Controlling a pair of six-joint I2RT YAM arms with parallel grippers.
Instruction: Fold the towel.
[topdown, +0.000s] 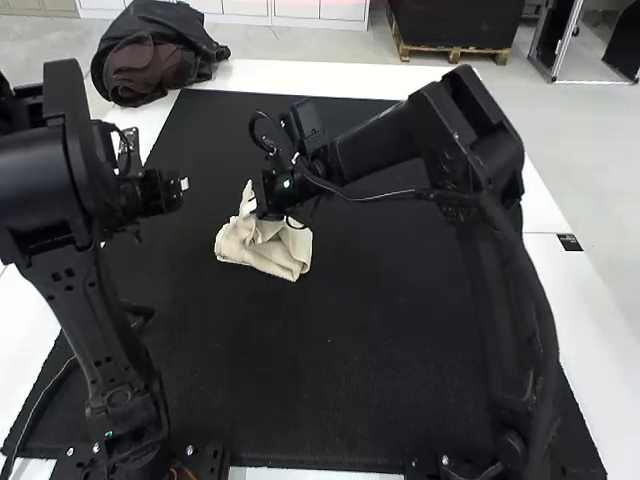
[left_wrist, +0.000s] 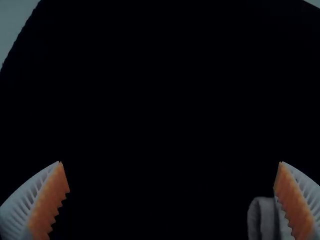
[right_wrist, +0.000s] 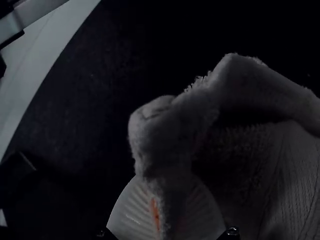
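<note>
On the black mat (topdown: 350, 300), over toward its far edge and a bit left of its middle, the cream towel (topdown: 262, 248) is sitting in a bunched-up heap, with one peak of it sticking up. The right gripper (topdown: 272, 203) is at that heap, and the left gripper (topdown: 182, 185) hangs over the mat's left part, just beside the towel but nearer the mat's left edge.

The high view gets you the whole layout, plus a dark bag (topdown: 150, 60) on the white table (topdown: 300, 78), off the mat's far left corner. What the right wrist view adds is the close-up stuff: fuzzy loops along one edge, ribbed weave on a hanging part, and a thin fold of cloth pinched tight between the ribbed fingers (right_wrist: 131, 212). A sliver of orange pad peeks out beside it. Can't tell if that's a corner or just an edge, tbh.

Left one's fingers (left_wrist: 295, 205) are spread wide, mat below them, with a bit of towel right by one finger. Can't tell if they touch.
</note>
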